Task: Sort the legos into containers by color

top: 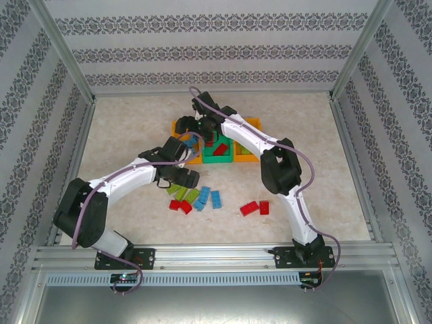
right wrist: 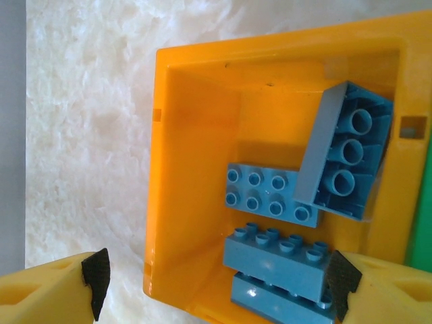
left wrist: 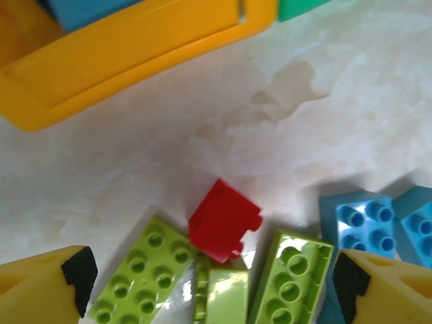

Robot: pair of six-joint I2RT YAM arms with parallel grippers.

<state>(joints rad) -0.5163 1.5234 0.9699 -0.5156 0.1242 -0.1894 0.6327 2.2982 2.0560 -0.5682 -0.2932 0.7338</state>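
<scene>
Left wrist view: the left gripper, fingers spread and empty, hangs over a small red plastic brick lying just ahead, centred between lime green studded bricks.

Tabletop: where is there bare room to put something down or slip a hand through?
Bare table stretches from the left wall to the bins, and from the bins to the right wall. The strip behind the bins is free too. It is crowded in front of the bins, where loose bricks lie by the left arm.
</scene>
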